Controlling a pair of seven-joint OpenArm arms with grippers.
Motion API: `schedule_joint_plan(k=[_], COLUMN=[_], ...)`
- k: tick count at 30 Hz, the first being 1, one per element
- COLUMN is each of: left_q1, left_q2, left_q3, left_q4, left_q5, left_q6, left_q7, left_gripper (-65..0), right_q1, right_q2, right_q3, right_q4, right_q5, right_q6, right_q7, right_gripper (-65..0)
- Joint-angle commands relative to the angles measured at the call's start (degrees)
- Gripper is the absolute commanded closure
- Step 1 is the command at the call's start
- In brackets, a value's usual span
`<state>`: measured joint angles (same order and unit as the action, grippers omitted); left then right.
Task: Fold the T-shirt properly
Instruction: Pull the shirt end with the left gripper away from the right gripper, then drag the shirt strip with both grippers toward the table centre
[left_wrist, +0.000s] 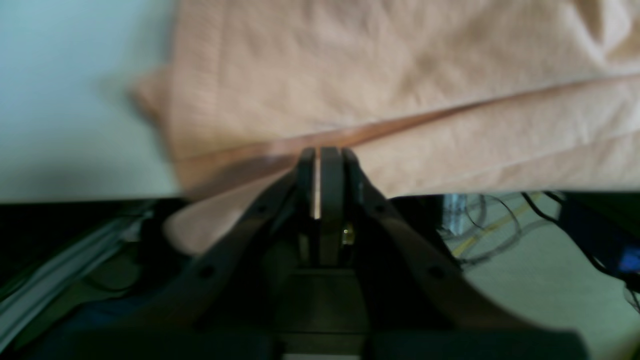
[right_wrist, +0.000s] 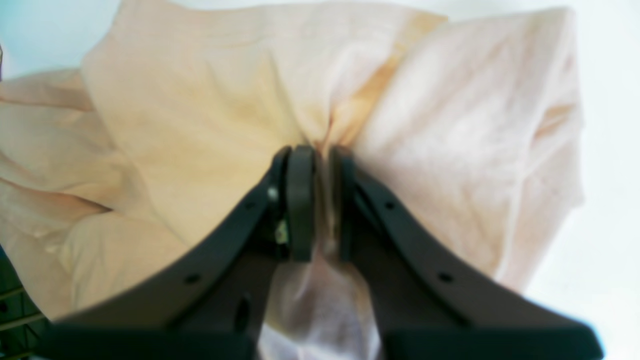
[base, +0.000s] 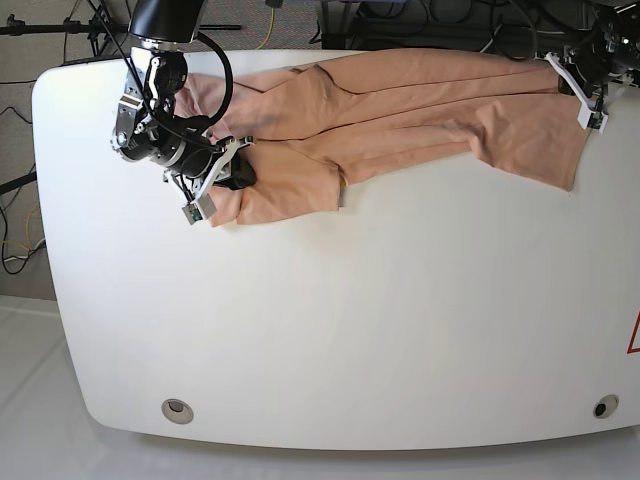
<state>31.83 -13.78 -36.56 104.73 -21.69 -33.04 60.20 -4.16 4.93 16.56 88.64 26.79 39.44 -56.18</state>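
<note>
White table (base: 330, 330) with rounded corners: two round metal-rimmed holes (base: 177, 410) are set near its front edge, one toward each corner. Grey floor (base: 20, 60) is seen beyond the far and side edges, strewn with black and yellow cables (base: 270, 20). Even, bright lighting is cast throughout.

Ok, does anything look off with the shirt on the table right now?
Yes. The T-shirt is stretched into a crumpled band along the table's far edge, not flat, and its end by the left gripper hangs past that edge.

Bright even light, blurred overexposed wrist views
</note>
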Motion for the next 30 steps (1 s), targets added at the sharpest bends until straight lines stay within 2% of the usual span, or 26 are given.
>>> schedule_joint_plan(k=[1, 7, 15, 25, 30], left_q1=[-1.29, -4.80, -8.05, -13.50, -16.23], left_q2=[-0.77, -1.12, -0.94, -0.86, -0.86], left_q3=[0.91, 3.46, 7.41, 10.67, 11.81], left_q4=[-1.83, -9.12, -15.19, -19.23, -21.87], left_q5=[-0.33, 0.55, 8.20, 10.66, 10.66], left_q6=[0.11, 0.11, 0.11, 0.11, 0.11], left_q7=[-0.82, -2.05, -9.52, -10.05, -10.05], left_gripper=[0.0, 0.0, 0.0, 0.0, 0.0], right_q1=[0.52, 0.43, -0.10, 0.16, 0.78], right_q2=[0.39, 0.39, 0.39, 0.48, 0.48], right_q3=[0.19, 0.37, 0.45, 0.54, 0.54], right_q4=[0.72, 0.72, 0.72, 0.55, 0.02], right_q5=[0.69, 0.69, 0.69, 0.51, 0.51], right_q6=[0.25, 0.25, 0.25, 0.16, -0.28], right_q7=[0.67, 0.67, 0.75, 1.11, 3.83], right_gripper=[-5.3, -5.3, -5.3, -5.3, -5.3])
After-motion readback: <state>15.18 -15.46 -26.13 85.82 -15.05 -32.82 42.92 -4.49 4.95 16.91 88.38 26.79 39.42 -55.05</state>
